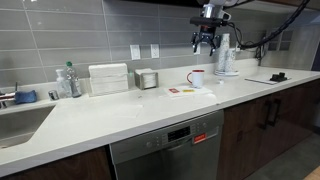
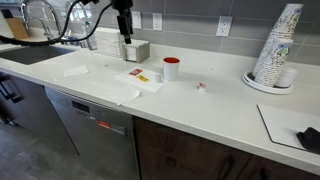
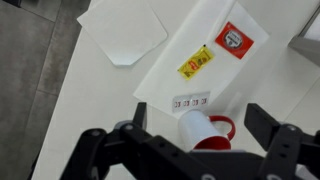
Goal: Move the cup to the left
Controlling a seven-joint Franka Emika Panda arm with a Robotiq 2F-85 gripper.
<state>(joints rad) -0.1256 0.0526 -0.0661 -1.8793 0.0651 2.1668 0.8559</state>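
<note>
The gripper [image 1: 207, 47] hangs well above the cup [image 1: 197, 77], fingers spread wide. Likely it is centring for a grasp.

Gripper [image 1: 207, 46] is hanging high, jaws spread, open air beneath. Bare counter [image 2: 215, 105] is lying around the cup [image 2: 171, 68]. Flat packets [image 2: 139, 76] are sitting just beside it, the metal napkin holder [image 1: 148, 79] is standing near, and the paper-cup stack [image 2: 277, 45] well apart.

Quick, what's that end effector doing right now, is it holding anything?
End effector: open, holding nothing; the red-handled white cup stands on the counter below it.
</note>
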